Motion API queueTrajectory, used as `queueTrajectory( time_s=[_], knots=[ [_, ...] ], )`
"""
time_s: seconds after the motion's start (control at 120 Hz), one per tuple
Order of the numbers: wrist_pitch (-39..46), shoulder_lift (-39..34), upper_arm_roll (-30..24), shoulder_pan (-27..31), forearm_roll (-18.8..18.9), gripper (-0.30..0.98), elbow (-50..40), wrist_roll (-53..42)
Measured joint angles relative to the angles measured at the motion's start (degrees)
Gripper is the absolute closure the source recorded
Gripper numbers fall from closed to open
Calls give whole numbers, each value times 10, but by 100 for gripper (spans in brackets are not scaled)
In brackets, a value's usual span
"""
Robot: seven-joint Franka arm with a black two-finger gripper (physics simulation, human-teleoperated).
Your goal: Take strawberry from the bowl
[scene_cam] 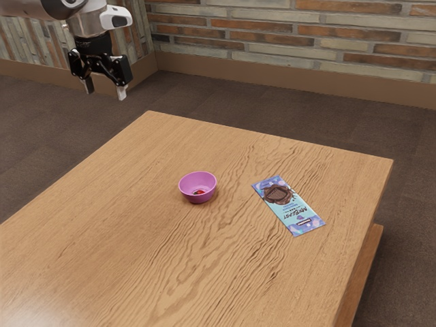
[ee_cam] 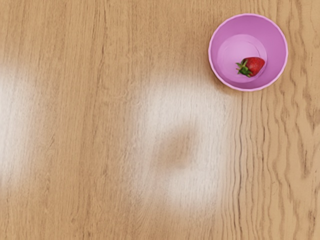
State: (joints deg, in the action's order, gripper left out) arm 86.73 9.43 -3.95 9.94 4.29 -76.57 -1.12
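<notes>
In the exterior view, with the bowl [scene_cam: 195,180] serving as the clock's centre, the claw [scene_cam: 105,94] is hanging between 10 and 11 o'clock, well apart from the bowl. Its two fingers [scene_cam: 122,92] are standing wide apart and pointing down, with nothing being held between them. The strawberry [ee_cam: 255,65] is lying inside the pink bowl, down on its floor; its red body is resting near the wall and its green leaves are pointing inward, across the floor. The bowl is standing upright on the wooden table [scene_cam: 122,231]. The bar [scene_cam: 287,204], in its blue wrapper, is lying flat just past 3 o'clock from the bowl, not touching it, and is slanting from about half past 10 to half past 4.
</notes>
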Motion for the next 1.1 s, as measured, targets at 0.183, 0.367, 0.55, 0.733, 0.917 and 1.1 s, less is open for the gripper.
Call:
queueTrajectory(
  time_s=[0.183,0.367,0.55,0.733,0.917,1.1],
  knots=[
    [0,-1,2,2,-6,0,-1,-1],
    [57,80,-29,-7,19,0,19,-55],
    [156,199,-27,54,-1,11,-30,-150],
    [250,203,-22,47,-24,25,-98,-233],
    [294,206,-69,11,-31,34,-75,-299],
    [312,235,-89,8,-32,39,-76,-348]
  ],
)
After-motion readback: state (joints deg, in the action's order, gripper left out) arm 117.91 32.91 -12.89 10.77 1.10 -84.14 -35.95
